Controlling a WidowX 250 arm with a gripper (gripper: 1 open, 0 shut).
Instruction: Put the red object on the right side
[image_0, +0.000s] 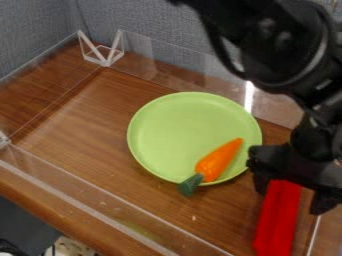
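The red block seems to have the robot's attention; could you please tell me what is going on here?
The robot arm has its pincer open, low over the far end of the red block, which lies on the table to the right of the plate. The carrot rests on the plate.
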